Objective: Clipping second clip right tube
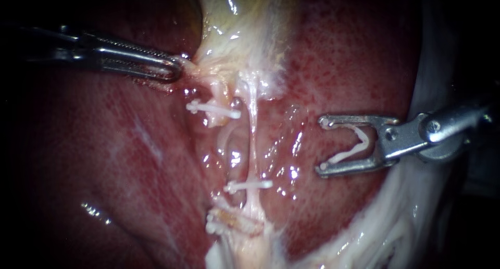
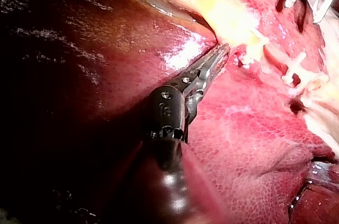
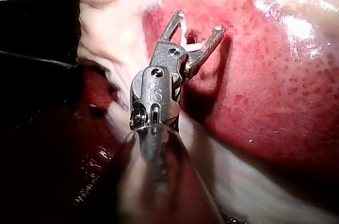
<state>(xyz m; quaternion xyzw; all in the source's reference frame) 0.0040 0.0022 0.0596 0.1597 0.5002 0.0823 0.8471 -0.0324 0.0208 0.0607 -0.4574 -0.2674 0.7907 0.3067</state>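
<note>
No legible text, label, brand or number in any view. Right instrument (image 3: 200, 21): a small stamped mark on its wrist joint in the right wrist view, too faint to read with certainty. Left instrument (image 2: 222, 52): plain metal, rivets only. Liver (image 1: 104, 159), gallbladder (image 1: 245, 29), clips (image 1: 213, 108): no writing.

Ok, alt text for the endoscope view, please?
The right instrument holds an open white clip in its pincer over the liver, apart from the thin tube at centre. A placed clip already crosses that tube lower down, and the left instrument grips the gallbladder's pale lower edge.
</note>
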